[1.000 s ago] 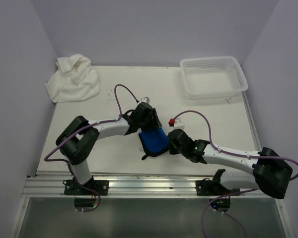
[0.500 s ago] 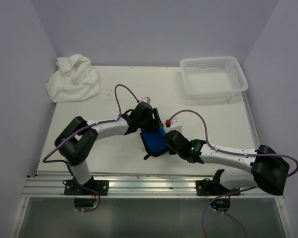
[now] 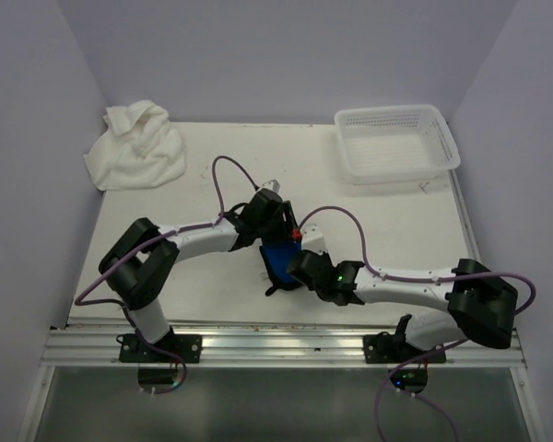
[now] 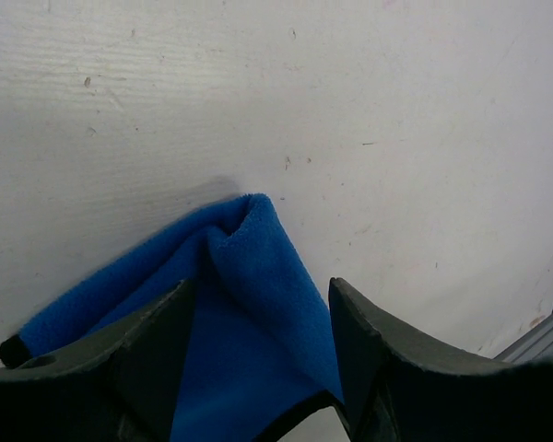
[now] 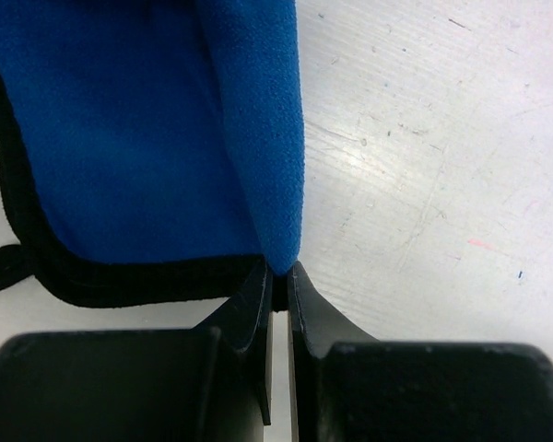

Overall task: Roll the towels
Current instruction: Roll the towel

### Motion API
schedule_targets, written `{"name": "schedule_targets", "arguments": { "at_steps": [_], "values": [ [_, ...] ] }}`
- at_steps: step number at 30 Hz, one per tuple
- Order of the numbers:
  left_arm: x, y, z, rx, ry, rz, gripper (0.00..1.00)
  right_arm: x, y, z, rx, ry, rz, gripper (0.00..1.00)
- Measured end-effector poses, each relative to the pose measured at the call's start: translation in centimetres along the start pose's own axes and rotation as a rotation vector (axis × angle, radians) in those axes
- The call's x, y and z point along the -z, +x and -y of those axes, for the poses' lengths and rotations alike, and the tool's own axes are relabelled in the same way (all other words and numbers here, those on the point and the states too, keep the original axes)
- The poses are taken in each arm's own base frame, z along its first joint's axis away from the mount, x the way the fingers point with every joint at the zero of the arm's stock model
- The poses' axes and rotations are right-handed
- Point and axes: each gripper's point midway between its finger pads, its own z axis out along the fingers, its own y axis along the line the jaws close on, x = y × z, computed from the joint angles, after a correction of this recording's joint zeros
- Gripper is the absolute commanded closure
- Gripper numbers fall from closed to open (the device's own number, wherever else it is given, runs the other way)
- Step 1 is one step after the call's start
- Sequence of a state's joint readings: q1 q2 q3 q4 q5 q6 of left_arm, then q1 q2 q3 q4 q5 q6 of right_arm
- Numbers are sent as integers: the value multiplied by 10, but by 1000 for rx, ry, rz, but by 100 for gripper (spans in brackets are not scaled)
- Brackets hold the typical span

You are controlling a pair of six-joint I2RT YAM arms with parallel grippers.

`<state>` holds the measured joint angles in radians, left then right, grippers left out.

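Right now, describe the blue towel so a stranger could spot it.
On the white table, look near the front edge, where both arms meet. The blue towel lies there, small, blue with black trim, unlike the big white towel heaped in the far left corner.

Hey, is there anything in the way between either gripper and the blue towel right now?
Nothing visible. The right gripper is shut on a folded edge of the blue towel, and the left gripper has its open fingers straddling another fold of it, with only bare table around.
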<state>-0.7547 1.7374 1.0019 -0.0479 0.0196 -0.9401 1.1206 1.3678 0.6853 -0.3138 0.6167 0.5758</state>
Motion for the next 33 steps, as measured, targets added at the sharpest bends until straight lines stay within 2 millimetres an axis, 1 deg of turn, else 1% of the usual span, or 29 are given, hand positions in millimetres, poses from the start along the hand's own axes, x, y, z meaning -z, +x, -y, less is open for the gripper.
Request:
{"name": "schedule_targets", "arguments": {
  "at_steps": [7,11,19,27,28,33],
  "values": [
    [8,-7,-2,-21,-21,29,36,-1,0,-1,58,58,11,100],
    [13,-10,-1,-27,-21,39,38,-1,1,-5,96,82,21,100],
    [15,-11,-1,-38,-22,42,46,1,6,-13,173,109,34,100],
    [19,-13,3,-38,-10,50,54,1,8,-29,281,151,39,100],
    [20,-14,4,-38,-6,51,57,1,8,-31,295,157,39,100],
    [24,-16,9,-36,13,55,63,2,6,-39,358,193,49,100]
  ]
}}
